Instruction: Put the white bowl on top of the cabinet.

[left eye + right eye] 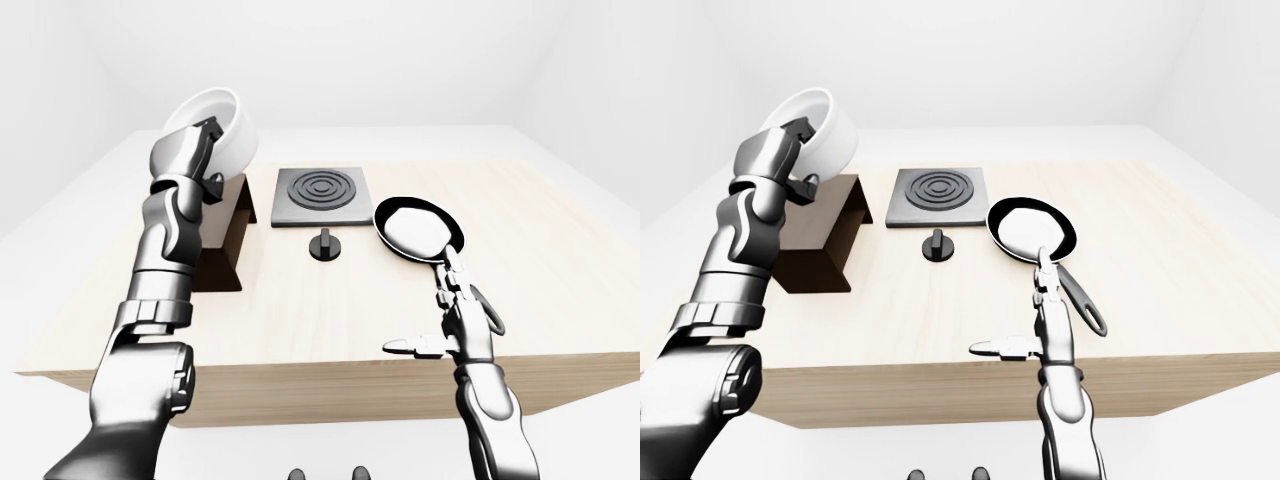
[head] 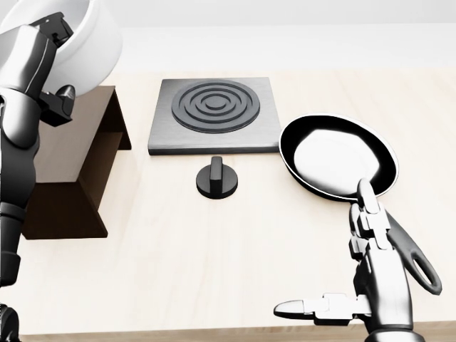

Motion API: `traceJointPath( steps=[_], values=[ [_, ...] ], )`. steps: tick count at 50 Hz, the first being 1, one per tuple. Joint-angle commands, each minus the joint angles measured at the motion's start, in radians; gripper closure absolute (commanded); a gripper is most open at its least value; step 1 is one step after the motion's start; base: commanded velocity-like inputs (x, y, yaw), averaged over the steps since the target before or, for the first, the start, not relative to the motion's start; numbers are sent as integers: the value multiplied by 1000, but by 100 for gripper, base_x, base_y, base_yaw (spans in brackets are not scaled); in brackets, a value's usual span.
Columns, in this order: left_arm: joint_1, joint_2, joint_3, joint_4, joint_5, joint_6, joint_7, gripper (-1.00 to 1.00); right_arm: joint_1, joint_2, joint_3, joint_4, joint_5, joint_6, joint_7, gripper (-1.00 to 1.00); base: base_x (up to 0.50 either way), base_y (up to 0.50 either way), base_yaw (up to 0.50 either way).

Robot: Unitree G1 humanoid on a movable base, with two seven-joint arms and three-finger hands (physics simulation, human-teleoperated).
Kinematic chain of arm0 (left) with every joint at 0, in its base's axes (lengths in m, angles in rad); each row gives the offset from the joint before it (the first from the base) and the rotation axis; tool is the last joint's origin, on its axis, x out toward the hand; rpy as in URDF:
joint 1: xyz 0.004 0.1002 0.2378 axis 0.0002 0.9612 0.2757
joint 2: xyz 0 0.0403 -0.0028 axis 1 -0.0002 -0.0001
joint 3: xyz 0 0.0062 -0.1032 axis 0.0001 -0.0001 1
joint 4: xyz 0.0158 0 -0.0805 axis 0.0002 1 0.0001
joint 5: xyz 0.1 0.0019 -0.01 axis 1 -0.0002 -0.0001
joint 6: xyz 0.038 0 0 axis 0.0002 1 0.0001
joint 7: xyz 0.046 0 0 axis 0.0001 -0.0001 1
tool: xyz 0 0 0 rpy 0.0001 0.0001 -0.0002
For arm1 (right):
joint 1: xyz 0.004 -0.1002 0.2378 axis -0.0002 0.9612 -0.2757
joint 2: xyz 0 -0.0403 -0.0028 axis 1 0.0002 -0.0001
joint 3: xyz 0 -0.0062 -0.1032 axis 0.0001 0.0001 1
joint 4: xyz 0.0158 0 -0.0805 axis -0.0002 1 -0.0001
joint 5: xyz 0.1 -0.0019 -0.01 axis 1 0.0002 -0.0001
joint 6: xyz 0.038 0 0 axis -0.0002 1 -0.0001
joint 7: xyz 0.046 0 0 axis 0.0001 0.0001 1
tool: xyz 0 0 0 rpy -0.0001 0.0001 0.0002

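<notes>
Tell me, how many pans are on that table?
1. The black frying pan lies at the right of the head view, beside the hob, its handle pointing toward the robot's open right hand. None appears hidden.

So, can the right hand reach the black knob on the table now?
Probably yes: the right hand is open and empty, and only bare table lies between it and the knob.

text: none legible | labels: none | brands: none | numbers: none | signs: none
</notes>
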Motion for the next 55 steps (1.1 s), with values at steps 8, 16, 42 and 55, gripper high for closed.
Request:
traceJointPath(
  steps=[8,16,42,55],
  values=[
    [-104,99,4,314,-15,0,239,100,-3,0,8,15,-7,0,-4,-100,0,0,0],
    [-131,129,-14,419,2,0,291,100,-3,0,14,19,-12,0,-7,-100,0,0,0],
    [-151,140,-40,561,36,0,371,100,-5,-1,16,22,-13,0,-6,-100,0,0,0],
    [-158,122,-51,630,37,0,410,100,-2,-1,14,15,-11,0,-4,-100,0,0,0]
  ],
)
